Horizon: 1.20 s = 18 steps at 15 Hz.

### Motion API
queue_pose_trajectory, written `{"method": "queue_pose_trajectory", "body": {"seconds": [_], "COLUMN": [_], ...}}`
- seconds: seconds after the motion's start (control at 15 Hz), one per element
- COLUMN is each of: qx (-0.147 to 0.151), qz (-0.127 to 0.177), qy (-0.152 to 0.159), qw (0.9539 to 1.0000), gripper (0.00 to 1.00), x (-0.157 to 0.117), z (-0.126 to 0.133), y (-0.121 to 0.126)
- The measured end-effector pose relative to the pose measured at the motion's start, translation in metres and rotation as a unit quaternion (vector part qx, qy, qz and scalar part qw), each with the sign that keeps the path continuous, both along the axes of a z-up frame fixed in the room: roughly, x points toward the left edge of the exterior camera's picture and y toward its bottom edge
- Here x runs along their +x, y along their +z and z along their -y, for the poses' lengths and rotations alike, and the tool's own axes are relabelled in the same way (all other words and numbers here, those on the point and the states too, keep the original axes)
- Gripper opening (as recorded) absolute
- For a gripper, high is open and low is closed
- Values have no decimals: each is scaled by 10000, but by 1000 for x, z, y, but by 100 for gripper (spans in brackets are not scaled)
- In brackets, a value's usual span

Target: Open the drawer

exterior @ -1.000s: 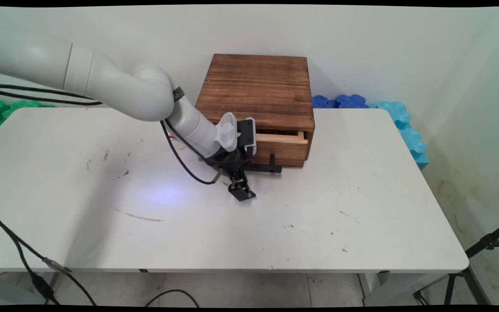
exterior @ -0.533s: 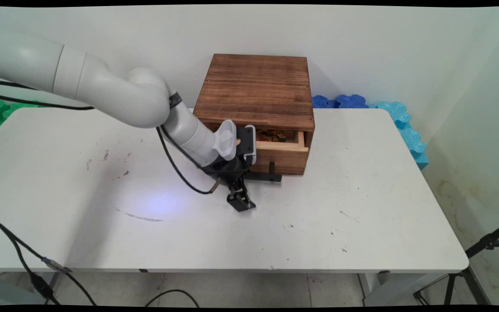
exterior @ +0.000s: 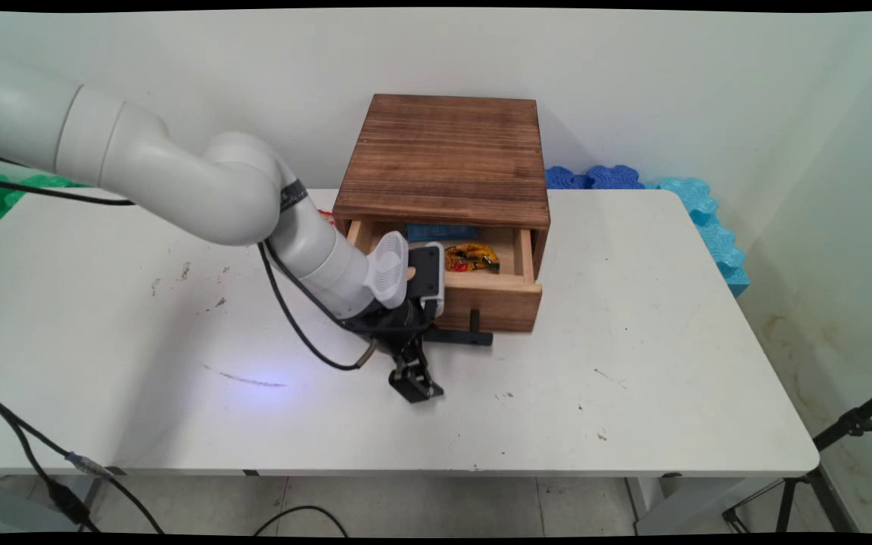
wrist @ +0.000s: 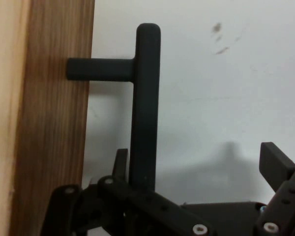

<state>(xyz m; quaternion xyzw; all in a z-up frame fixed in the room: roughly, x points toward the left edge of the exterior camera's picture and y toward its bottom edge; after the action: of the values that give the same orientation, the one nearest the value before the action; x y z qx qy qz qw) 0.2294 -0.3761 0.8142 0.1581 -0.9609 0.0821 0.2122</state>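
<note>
The claw (exterior: 436, 337) stands wide, one finger (wrist: 280, 164) well clear on the bench side, the black handle (wrist: 145, 98) lying between the two fingers without being squeezed. The handle is fixed to the front of the drawer (exterior: 493, 303), which sits partly out of the wooden box (exterior: 447, 151) on the white bench (exterior: 633, 341). A yellow packet (exterior: 470, 257) lies inside. The handle looks rigid, best gripped mid-bar; the drawer likely slides stiffly

We see even, bright light; the arm (exterior: 179, 174) casts a soft shadow on the table (exterior: 633, 363). Main view bows at its edges. Hand view is slightly soft up close.
</note>
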Motion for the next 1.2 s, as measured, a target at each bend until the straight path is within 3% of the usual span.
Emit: {"method": "queue_pose_trajectory", "body": {"seconds": [1.2], "qx": [389], "qz": [-100], "qy": [-282], "qw": [9988], "gripper": [100], "x": [-13], "z": [-84], "y": [8]}}
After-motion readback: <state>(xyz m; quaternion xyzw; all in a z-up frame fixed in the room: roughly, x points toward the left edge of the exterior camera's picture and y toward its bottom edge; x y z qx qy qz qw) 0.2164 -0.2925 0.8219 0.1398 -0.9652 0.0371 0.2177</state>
